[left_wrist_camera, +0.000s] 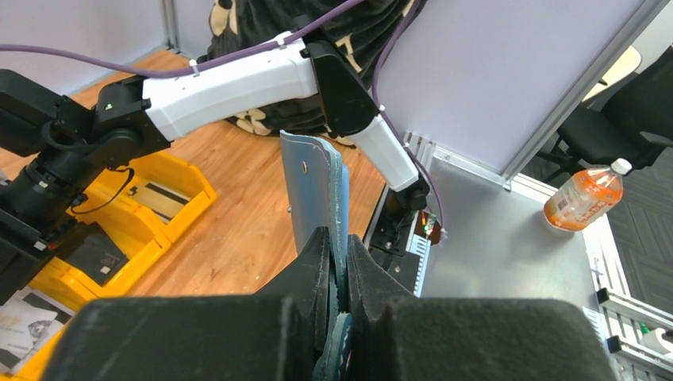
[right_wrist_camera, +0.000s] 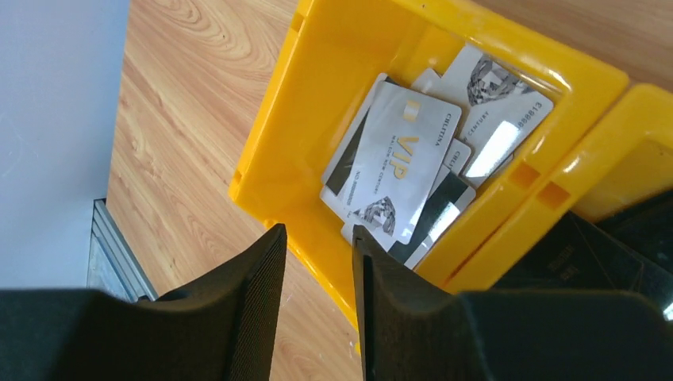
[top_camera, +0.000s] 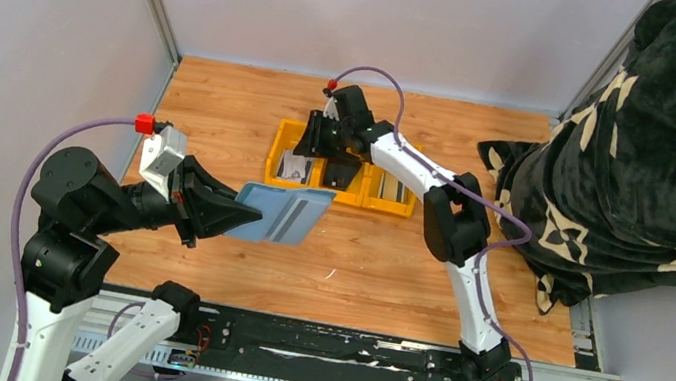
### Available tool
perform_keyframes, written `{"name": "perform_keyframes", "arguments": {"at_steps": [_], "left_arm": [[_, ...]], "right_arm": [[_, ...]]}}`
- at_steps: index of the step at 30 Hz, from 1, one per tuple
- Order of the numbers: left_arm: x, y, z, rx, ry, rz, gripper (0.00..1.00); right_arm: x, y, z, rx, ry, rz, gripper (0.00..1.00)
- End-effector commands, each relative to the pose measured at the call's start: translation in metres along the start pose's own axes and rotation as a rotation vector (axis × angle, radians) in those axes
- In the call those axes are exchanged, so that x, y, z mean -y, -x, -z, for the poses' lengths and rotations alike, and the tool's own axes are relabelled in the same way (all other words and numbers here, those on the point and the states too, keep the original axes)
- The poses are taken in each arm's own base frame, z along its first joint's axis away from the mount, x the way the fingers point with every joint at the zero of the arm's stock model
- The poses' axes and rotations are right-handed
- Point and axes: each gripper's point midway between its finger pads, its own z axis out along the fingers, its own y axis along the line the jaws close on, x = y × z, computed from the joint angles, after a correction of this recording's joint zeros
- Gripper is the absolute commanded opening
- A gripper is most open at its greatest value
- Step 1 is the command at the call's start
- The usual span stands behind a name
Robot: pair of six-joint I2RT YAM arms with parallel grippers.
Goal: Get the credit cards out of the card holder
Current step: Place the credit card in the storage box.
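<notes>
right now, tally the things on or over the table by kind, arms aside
card holder: 1
yellow tray: 1
black pouch: 1
credit cards: at least 4, overlapping in the tray
total: at least 7

Blue-grey card holder (top_camera: 280, 214) open, held aloft, white credit cards (right_wrist_camera: 413, 171) piled in yellow tray (right_wrist_camera: 317, 95) left-end compt.
</notes>
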Motion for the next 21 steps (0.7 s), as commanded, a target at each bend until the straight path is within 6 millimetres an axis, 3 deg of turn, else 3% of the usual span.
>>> {"name": "perform_keyframes", "arguments": {"at_steps": [1, 7, 12, 13, 14, 16, 21], "left_arm": [[0.012, 0.016, 0.003, 0.039, -0.026, -0.055, 0.0], [0.015, 0.021, 0.004, 0.046, -0.03, -0.057, 0.0], [0.016, 0.026, 0.004, 0.075, -0.029, -0.062, 0.0], [0.016, 0.027, 0.004, 0.083, -0.029, -0.068, 0.0], [0.016, 0.028, 0.004, 0.085, -0.029, -0.067, 0.0], [0.016, 0.03, 0.003, 0.093, -0.03, -0.068, 0.0], [0.019, 0.036, 0.003, 0.112, -0.044, -0.059, 0.0]], "right_arm": [[-0.029, 0.022, 0.029, 0.084, 0.003, 0.071, 0.42], [-0.066, 0.036, 0.072, 0.157, 0.056, 0.12, 0.52], [-0.131, 0.043, 0.145, 0.278, 0.273, 0.204, 0.69], [-0.141, 0.034, 0.165, 0.297, 0.322, 0.209, 0.74], [-0.144, 0.026, 0.171, 0.306, 0.36, 0.219, 0.75], [-0.166, 0.013, 0.211, 0.363, 0.472, 0.243, 0.76], [-0.184, -0.044, 0.276, 0.429, 0.688, 0.302, 0.78]]}}
